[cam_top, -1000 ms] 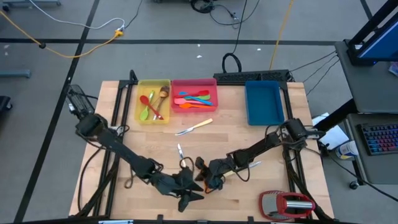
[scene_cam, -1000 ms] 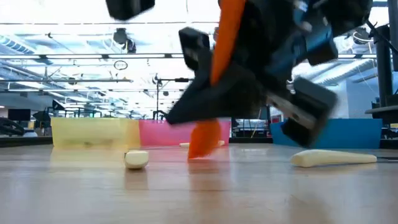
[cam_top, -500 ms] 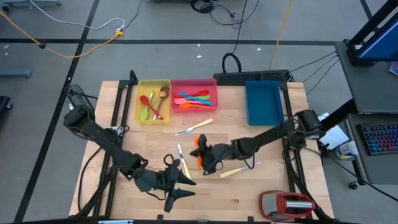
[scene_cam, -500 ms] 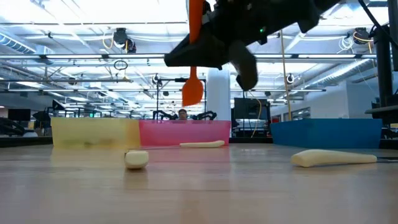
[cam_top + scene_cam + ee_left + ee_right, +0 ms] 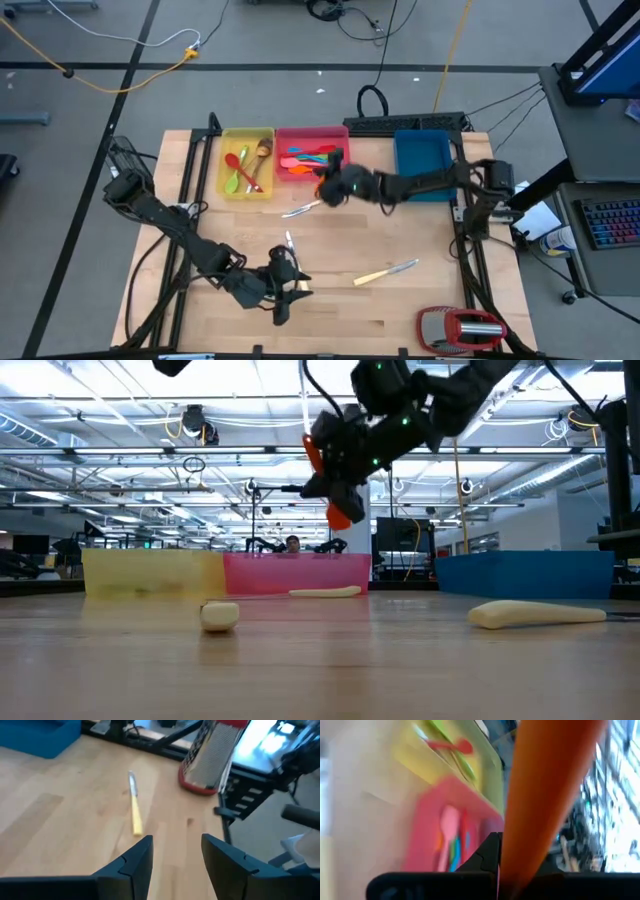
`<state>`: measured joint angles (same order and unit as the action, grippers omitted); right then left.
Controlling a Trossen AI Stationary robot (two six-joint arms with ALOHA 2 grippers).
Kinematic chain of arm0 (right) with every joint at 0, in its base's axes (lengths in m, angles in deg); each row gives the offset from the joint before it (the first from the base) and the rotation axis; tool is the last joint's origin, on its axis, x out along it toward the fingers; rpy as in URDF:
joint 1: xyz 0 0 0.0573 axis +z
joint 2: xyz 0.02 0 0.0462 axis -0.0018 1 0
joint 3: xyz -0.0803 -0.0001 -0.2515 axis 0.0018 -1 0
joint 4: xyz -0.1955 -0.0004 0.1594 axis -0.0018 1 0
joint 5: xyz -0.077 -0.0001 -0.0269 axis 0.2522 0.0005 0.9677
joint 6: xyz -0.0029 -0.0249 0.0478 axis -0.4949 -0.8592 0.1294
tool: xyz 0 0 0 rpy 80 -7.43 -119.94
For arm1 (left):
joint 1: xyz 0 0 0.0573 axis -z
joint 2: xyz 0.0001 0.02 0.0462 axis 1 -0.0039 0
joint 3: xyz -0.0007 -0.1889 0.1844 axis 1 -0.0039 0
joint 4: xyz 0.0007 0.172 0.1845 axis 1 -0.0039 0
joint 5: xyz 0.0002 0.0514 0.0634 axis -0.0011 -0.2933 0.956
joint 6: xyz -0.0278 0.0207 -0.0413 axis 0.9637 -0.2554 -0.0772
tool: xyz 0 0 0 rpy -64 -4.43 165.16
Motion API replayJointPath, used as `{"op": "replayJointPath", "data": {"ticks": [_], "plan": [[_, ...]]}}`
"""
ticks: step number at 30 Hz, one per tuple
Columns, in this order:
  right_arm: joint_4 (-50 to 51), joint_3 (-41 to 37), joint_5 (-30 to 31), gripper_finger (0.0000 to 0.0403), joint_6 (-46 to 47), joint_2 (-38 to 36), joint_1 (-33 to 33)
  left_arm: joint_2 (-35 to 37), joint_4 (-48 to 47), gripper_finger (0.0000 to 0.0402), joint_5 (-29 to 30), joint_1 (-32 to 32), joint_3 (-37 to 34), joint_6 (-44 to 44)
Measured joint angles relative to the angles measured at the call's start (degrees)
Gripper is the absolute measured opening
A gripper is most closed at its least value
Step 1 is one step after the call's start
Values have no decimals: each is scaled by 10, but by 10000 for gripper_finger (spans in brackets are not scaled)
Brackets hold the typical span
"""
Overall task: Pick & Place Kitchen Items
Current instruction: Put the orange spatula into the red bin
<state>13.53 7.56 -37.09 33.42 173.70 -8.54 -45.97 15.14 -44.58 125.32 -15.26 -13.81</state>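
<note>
While the left gripper (image 5: 283, 290) waits open-fingered over the table's near edge, the right gripper (image 5: 333, 180), clamped on the flat orange plastic spatula (image 5: 338, 512), hangs just short of the pink rectangular tray (image 5: 342, 138); the blade hangs downward, so the drop lies slightly farther away.

Open-plan robotics lab: ceiling trusses (image 5: 120, 455), floor cables (image 5: 120, 60), computer keyboard (image 5: 610, 222).

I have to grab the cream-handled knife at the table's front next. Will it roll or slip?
The cream-handled knife lies flat and slim on the table, so probably awkward to get under. Its rounded handle might roll a little if nudged. It looks light and stiff, and its smooth handle may slip.
</note>
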Motion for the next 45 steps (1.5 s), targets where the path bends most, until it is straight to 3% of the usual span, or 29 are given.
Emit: {"op": "replayJointPath", "data": {"ticks": [6,10,13,19,26,32,40,45], "plan": [[-32,0,-138,0,94,0,-87,0,-32,172,36,-16,0,0],[-54,0,-157,0,142,0,-117,0,-38,172,37,-31,0,1],[-80,0,-204,0,178,0,-131,0,-38,172,36,-43,0,-3],[-122,0,-206,0,231,43,-149,0,-48,172,34,-63,0,-4],[-113,26,-149,0,214,106,-165,0,-104,172,34,-75,0,-1],[-110,34,-146,0,216,108,-181,0,-135,172,34,-84,0,1],[-147,34,-225,10,211,109,-183,0,-140,172,33,-89,0,14],[-151,34,-219,41,204,109,-186,0,-142,172,32,-89,0,34]]}}
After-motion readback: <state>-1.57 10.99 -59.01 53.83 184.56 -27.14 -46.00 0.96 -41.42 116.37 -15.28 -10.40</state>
